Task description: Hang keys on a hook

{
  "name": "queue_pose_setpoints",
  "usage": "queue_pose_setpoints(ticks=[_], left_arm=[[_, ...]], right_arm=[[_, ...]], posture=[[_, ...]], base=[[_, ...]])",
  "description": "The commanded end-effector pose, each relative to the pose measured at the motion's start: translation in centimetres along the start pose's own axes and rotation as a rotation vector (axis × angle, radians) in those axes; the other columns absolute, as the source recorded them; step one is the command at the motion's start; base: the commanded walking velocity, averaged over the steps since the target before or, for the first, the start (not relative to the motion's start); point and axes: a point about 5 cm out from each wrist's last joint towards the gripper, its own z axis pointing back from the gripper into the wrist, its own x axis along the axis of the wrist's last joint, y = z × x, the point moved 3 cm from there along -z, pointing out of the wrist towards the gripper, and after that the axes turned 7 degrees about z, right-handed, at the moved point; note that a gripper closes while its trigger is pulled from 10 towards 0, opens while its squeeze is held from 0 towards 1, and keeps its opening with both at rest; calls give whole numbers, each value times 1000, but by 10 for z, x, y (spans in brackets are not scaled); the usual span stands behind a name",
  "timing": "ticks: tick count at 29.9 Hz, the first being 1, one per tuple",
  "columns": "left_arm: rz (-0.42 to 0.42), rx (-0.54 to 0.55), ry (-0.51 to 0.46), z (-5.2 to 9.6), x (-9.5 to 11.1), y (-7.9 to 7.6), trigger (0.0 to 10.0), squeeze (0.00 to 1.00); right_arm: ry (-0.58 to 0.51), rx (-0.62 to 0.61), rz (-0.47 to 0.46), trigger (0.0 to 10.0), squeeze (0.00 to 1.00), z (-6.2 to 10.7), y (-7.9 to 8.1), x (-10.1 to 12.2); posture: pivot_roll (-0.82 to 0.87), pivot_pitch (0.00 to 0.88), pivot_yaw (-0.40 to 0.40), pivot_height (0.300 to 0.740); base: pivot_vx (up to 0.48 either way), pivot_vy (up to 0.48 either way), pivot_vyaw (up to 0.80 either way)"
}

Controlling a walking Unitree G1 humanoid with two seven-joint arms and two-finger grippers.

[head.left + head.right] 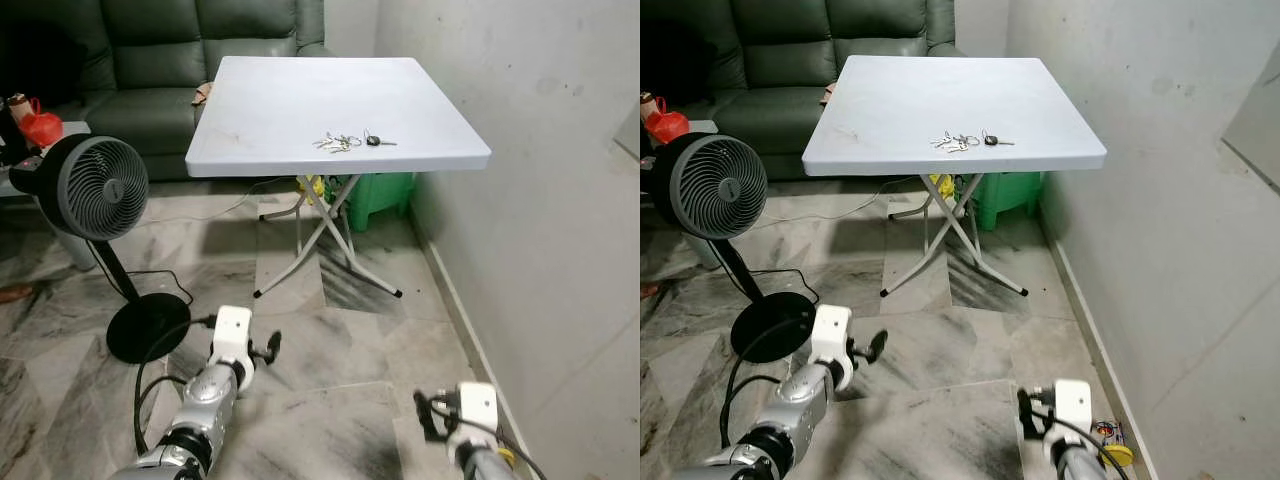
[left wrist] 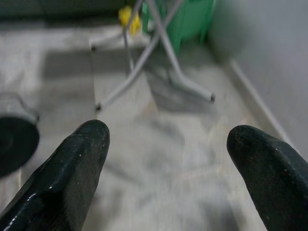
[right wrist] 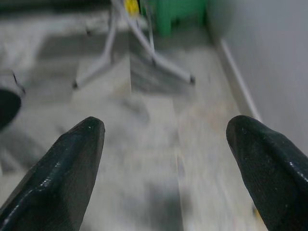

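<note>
Both grippers hanging low with fingers spread, keys lying ahead on the table.

Left gripper (image 2: 166,144) at 7 o'clock and right gripper (image 3: 166,144) at 5 o'clock are holding nothing above the floor (image 1: 330,360). At 12 o'clock, near the table's (image 1: 280,100) front edge, the keys (image 1: 345,141) are lying flat: probably light, rigid, slippery and loosely jangling, best pinched at the ring.

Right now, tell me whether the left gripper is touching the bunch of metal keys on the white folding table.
Apart. In the left eye view the left gripper hangs low over the marble floor, while the keys lie on the white table far ahead.
</note>
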Motion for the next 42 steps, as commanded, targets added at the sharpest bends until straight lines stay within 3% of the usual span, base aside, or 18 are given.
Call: queue_pose_setpoints(ticks=[1, 6, 9, 14, 15, 17, 20, 22, 23, 27, 28, 30, 32, 33, 35, 37, 38, 42], left_arm=[[-18, -8, -80, -4, 21, 2, 10000, 0], [10, -21, -198, -6, 48, 0, 10000, 0], [155, 13, -277, -9, 68, 1, 10000, 0], [439, 94, -286, -16, 77, 7, 10000, 0], [585, 182, -259, -18, 74, 14, 10000, 0], [722, 232, -251, -20, 73, 16, 10000, 0], [759, 329, -254, -20, 75, 20, 10000, 0], [749, 397, -237, -19, 76, 23, 10000, 0], [674, 424, -249, -20, 85, 24, 10000, 0], [521, 400, -246, -23, 101, 19, 10000, 0], [521, 400, -246, -23, 101, 19, 10000, 0], [364, 309, -239, -26, 108, 12, 10000, 0], [322, 286, -248, -25, 110, 10, 10000, 0], [136, 195, -351, -20, 123, 4, 10000, 0], [20, 92, -434, -12, 129, -4, 10000, 0], [-31, 17, -462, -7, 130, -9, 10000, 0], [-74, -76, -488, 0, 126, -13, 10000, 0], [34, -86, -436, 6, 115, 1, 10000, 0]], right_arm=[[-70, 7, 10, 10000, 0, -4, 3, 14], [-196, 21, 34, 10000, 0, -6, 5, 38], [-291, 11, 34, 10000, 0, -10, 6, 61], [-349, 2, 11, 10000, 0, -15, 6, 81], [-361, 4, 8, 10000, 0, -17, 7, 86], [-368, 1, -2, 10000, 0, -19, 7, 90], [-368, 1, -11, 10000, 0, -19, 6, 92], [-368, 5, -7, 10000, 0, -19, 7, 93], [-369, 7, -7, 10000, 0, -18, 7, 93], [-368, 11, -3, 10000, 0, -17, 8, 94], [-368, 11, -3, 10000, 0, -17, 8, 94], [-373, 14, 22, 10000, 0, -14, 7, 94], [-375, 15, 28, 10000, 0, -13, 7, 94], [-389, 16, 40, 10000, 0, -10, 6, 96], [-404, 11, 44, 10000, 0, -5, 4, 99], [-418, 7, 54, 10000, 0, -3, 3, 101], [-434, 7, 65, 10000, 0, 1, 1, 104], [-460, 26, 91, 10000, 0, 9, -2, 109]], posture=[[-51, 0, 14, 740], [-52, 0, 18, 740], [-53, 0, 21, 740], [-42, 0, 18, 740], [-39, 0, 14, 740], [-39, 0, 14, 740], [-30, 0, 5, 740], [-30, 0, 5, 740], [-30, 0, 5, 740], [-26, 0, 0, 740], [-26, 0, 0, 740], [-36, 0, 6, 740], [-42, 0, 11, 740], [-42, 0, 11, 740], [-47, 0, 12, 740], [-47, 0, 12, 740], [-51, 0, 16, 740], [-58, 0, 21, 740]], base=[[0, 0, 0], [0, 0, 0], [0, 0, 0], [0, 0, 0], [0, 0, 0], [0, 0, 0], [0, 0, 0], [0, 0, 0], [0, 0, 0], [0, 0, 0], [0, 0, 0], [0, 0, 0], [0, 0, 0], [0, 0, 0], [0, 0, 0], [0, 0, 0], [0, 0, 0], [0, 0, 0]])
